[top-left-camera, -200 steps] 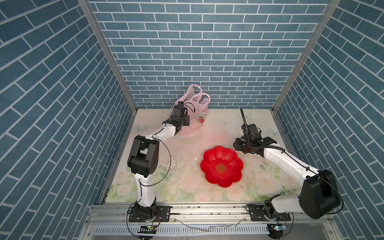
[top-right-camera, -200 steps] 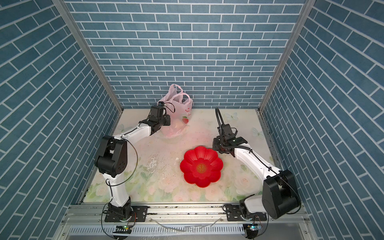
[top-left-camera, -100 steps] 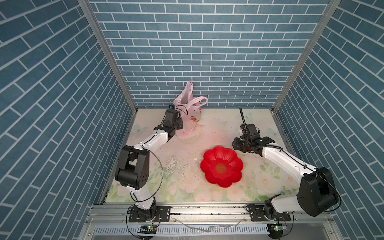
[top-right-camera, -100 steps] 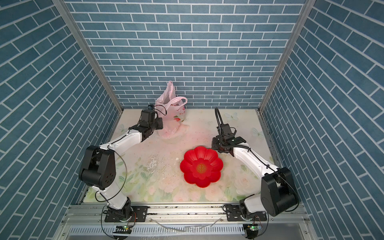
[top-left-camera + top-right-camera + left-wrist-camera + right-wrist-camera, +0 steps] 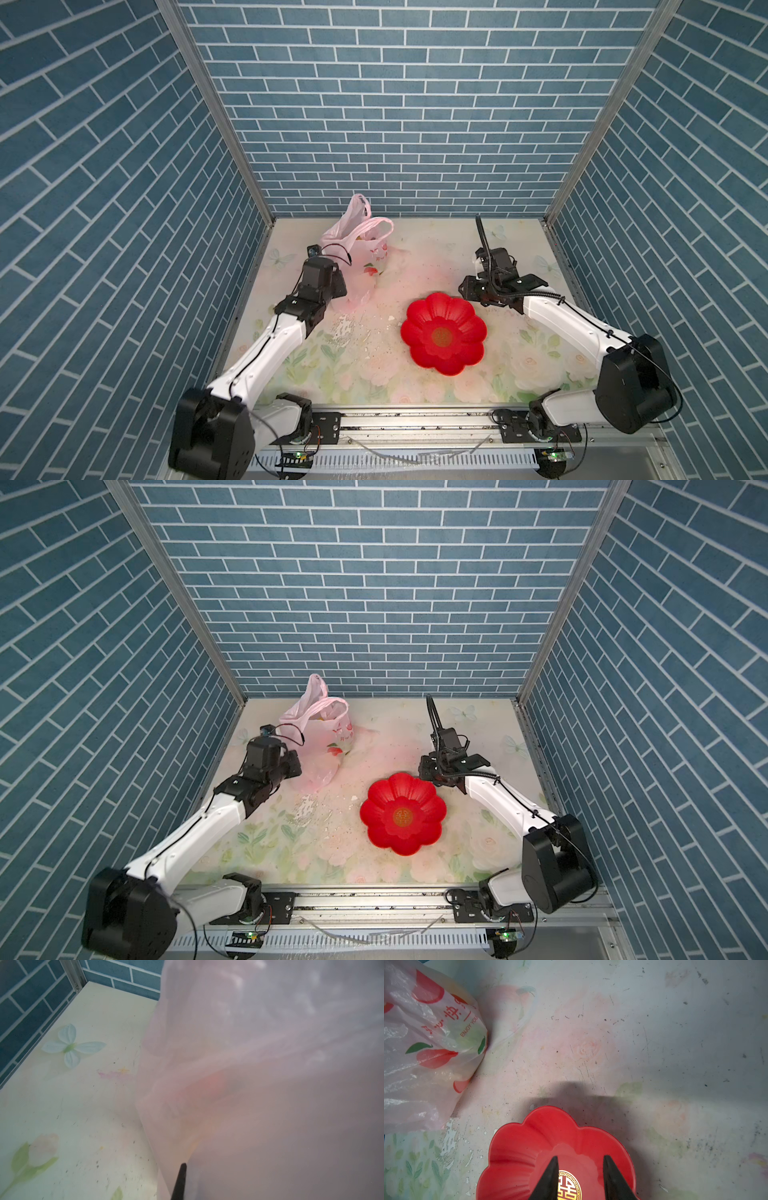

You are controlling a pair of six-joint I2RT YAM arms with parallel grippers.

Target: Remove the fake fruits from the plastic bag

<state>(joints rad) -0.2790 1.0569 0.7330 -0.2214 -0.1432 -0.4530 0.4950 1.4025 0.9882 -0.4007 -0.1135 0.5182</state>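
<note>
The pink plastic bag (image 5: 361,253) (image 5: 320,737) stands at the back left of the floral mat, one handle up and its lower part drawn toward my left gripper (image 5: 341,291) (image 5: 296,766). That gripper is shut on the bag's film. In the left wrist view the bag (image 5: 270,1064) fills most of the picture and only one black fingertip (image 5: 181,1178) shows. The fake fruits are inside the bag, seen only as a yellow patch at its mouth (image 5: 374,237) and a reddish blur (image 5: 212,1084). My right gripper (image 5: 580,1157) (image 5: 467,289) hangs open and empty over the red dish.
The red flower-shaped dish (image 5: 419,316) (image 5: 382,800) (image 5: 529,1147) lies mid-table, right of the bag (image 5: 425,1043). Blue brick walls close in the left, back and right sides. A metal rail (image 5: 415,419) runs along the front. A patch of worn, flaked mat (image 5: 345,328) lies between bag and dish.
My left gripper has closed on the bag and drawn back toward the front left, dragging the bag's lower part along and stretching it; one handle now stands upright. The right arm has barely moved.
</note>
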